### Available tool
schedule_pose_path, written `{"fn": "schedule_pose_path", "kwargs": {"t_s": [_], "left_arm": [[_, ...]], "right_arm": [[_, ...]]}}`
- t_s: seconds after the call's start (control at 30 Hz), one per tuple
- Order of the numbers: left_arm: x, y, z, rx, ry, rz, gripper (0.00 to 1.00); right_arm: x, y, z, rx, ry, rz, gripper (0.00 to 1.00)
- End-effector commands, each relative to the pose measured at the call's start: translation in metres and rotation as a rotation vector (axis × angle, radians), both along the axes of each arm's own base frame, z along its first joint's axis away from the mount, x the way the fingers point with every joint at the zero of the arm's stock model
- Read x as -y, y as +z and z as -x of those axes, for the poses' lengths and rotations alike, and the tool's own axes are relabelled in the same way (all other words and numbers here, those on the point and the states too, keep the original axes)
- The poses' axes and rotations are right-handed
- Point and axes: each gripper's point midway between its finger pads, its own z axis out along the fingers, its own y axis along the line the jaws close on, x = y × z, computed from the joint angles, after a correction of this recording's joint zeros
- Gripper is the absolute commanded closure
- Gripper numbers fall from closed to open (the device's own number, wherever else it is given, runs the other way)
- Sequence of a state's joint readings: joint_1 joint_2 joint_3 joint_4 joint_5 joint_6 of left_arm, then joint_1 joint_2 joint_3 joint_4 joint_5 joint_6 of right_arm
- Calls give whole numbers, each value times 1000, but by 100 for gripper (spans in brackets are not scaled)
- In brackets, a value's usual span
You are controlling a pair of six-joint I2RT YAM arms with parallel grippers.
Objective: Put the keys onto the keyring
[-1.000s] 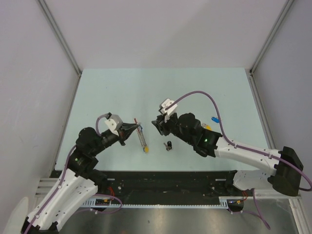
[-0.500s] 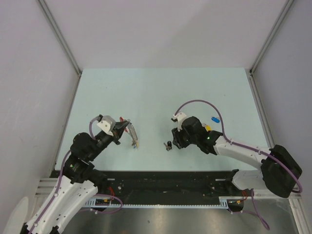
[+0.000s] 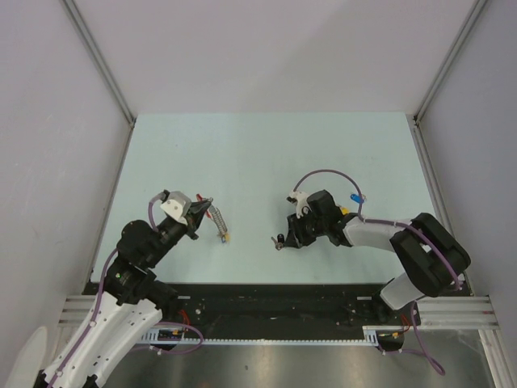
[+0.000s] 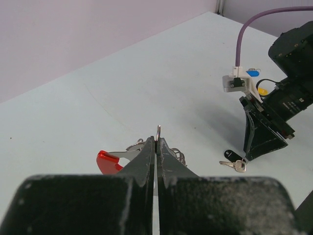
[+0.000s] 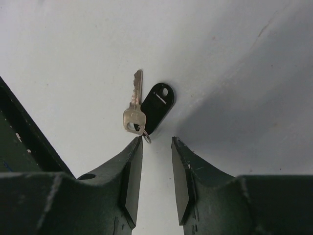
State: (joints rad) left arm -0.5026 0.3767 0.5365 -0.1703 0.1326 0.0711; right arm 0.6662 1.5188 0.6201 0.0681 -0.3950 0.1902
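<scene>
My left gripper point(image 3: 202, 212) is shut on the keyring's grey wire point(image 4: 158, 131) and holds it above the table. The keyring's red curved section point(image 4: 108, 161) sticks out left of the jaws, and a coil with small tags hangs below point(image 3: 219, 227). A silver key point(image 5: 133, 112) with a black oblong tag point(image 5: 156, 106) lies flat on the table point(image 3: 279, 240). My right gripper point(image 5: 156, 142) is open, low over the table, its tips just short of that key's small ring. I cannot pick out a blue-tagged key.
A short blue tag with a pale end point(image 3: 354, 198) and a yellow tag point(image 3: 343, 210) lie behind my right wrist; both show in the left wrist view point(image 4: 252, 73). The table's near edge point(image 3: 258, 283) is close below the arms.
My left arm has drawn the keyring leftward and away from the right gripper. My right gripper has swung down and back to the black-tagged key and now sits open just to the right of it.
</scene>
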Motion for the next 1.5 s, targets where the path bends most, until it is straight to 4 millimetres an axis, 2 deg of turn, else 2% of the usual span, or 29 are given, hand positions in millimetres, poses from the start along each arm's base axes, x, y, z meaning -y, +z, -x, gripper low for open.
{"fn": "schedule_pose_path", "kwargs": {"t_s": [0.0, 0.2, 0.47, 0.57, 0.77, 1.1, 1.27, 1.4, 1.47], "left_arm": [[-5, 23, -2, 75, 22, 18, 100], [-3, 22, -1, 72, 10, 17, 100], [-2, 20, -2, 64, 7, 13, 99], [-1, 20, -2, 65, 5, 14, 100], [-1, 20, -1, 65, 0, 12, 100], [0, 20, 0, 67, -6, 14, 100], [0, 22, 0, 73, -4, 18, 99], [0, 22, 0, 72, -6, 17, 100], [-1, 22, 0, 73, -2, 18, 100]], "right_arm": [[-10, 5, -7, 4, 47, -72, 66], [-13, -2, 1, -33, 108, -80, 69], [-12, 1, 4, -46, 150, -55, 74], [-11, 4, 1, -38, 146, -49, 80], [-13, 12, 0, -3, 154, -50, 100], [-22, 28, -1, 90, 140, -31, 100], [-30, 26, -5, 186, 70, 14, 100], [-39, 31, -8, 271, 19, -27, 100], [-34, 24, -7, 286, -9, -4, 100]]}}
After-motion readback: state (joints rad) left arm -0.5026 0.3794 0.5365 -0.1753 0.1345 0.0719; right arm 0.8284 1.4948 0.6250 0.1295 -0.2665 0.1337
